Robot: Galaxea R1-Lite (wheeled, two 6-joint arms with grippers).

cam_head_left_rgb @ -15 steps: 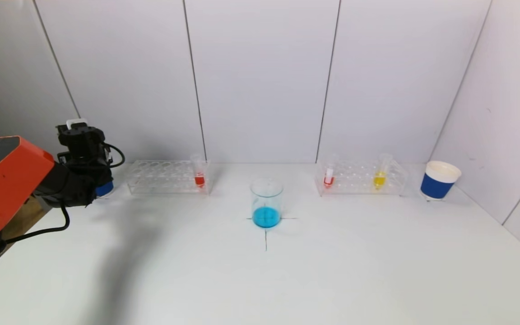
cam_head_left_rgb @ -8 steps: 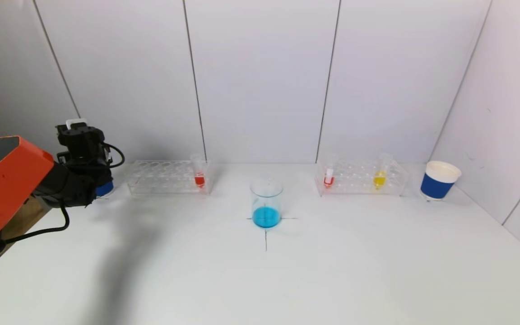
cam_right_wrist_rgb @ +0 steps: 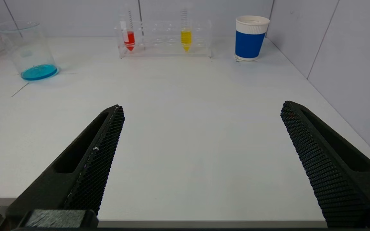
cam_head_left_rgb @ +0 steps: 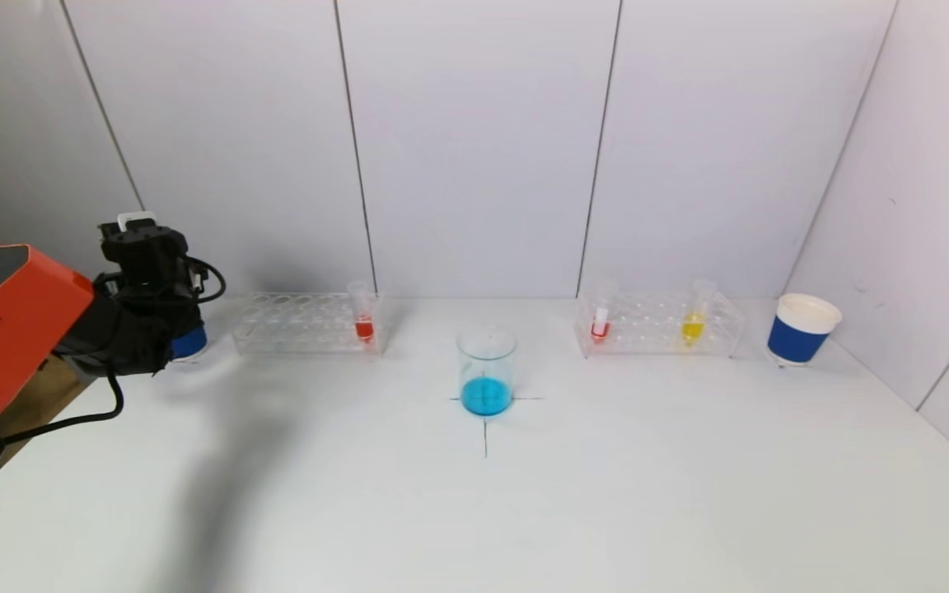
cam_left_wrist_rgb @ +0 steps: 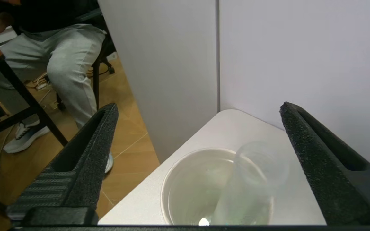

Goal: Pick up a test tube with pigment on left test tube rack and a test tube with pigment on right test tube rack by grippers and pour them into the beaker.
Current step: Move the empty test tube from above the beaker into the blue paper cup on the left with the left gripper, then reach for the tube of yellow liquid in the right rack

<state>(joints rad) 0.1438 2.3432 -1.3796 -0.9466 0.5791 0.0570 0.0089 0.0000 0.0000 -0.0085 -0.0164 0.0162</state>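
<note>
A glass beaker (cam_head_left_rgb: 486,372) with blue liquid stands mid-table; it also shows in the right wrist view (cam_right_wrist_rgb: 27,48). The left rack (cam_head_left_rgb: 301,323) holds one tube of red pigment (cam_head_left_rgb: 363,317). The right rack (cam_head_left_rgb: 660,323) holds a red tube (cam_head_left_rgb: 600,321) and a yellow tube (cam_head_left_rgb: 694,317). My left gripper (cam_left_wrist_rgb: 199,107) is open and empty above a paper cup (cam_left_wrist_rgb: 172,173), in which an empty clear tube (cam_left_wrist_rgb: 252,179) leans. My left arm (cam_head_left_rgb: 137,296) is at the table's far left. My right gripper (cam_right_wrist_rgb: 202,107) is open and empty over the table's near edge.
A blue-and-white paper cup (cam_head_left_rgb: 802,329) stands right of the right rack, near the side wall. The left cup (cam_head_left_rgb: 189,342) sits at the table's back left corner, partly hidden by my arm. A seated person (cam_left_wrist_rgb: 63,61) is beyond the table's left edge.
My left gripper has opened above the left cup. The tubes, racks and beaker have not moved.
</note>
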